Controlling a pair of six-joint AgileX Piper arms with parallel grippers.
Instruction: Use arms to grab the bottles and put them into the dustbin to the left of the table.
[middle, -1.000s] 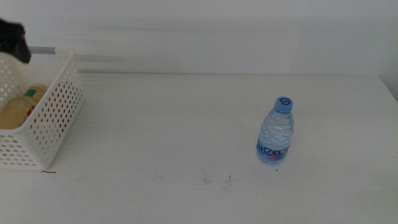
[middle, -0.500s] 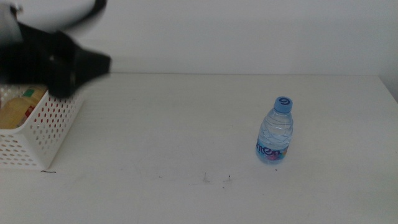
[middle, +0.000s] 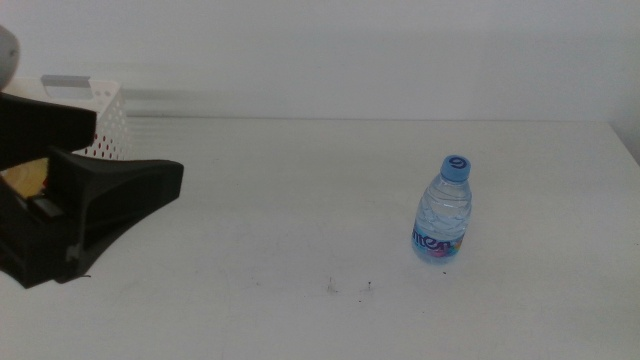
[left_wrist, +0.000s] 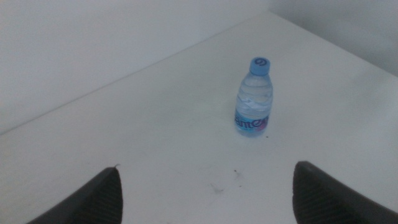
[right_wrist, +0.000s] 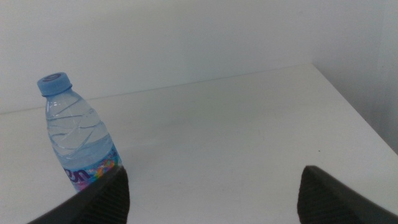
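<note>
- Far left of the middle view: my left gripper (middle: 120, 195) fills the near corner, dark and large, jaws spread wide, nothing between them. It hangs in front of the dustbin.
- Dustbin (middle: 100, 125): white perforated basket, grey strip on the rim, mostly hidden behind my left gripper. Something tan-yellow shows inside it; too little is visible to name it. Only the middle view shows the bin.
- Table (middle: 300, 200): plain white, a few dark specks near the front edge.
- Right of centre: the water bottle (middle: 442, 212) stands upright on the table, blue cap on, clear body, coloured label low down. Well apart from the bin and from my left gripper.
- Left wrist view: same water bottle (left_wrist: 254, 98) ahead, framed between my two parted jaws, far from both. Specks on the table in front of it.
- Right wrist view: the water bottle (right_wrist: 78, 144) sits close, just beside one jaw. Right gripper (right_wrist: 211, 190) jaws parted, empty. This gripper is out of the middle view.
</note>
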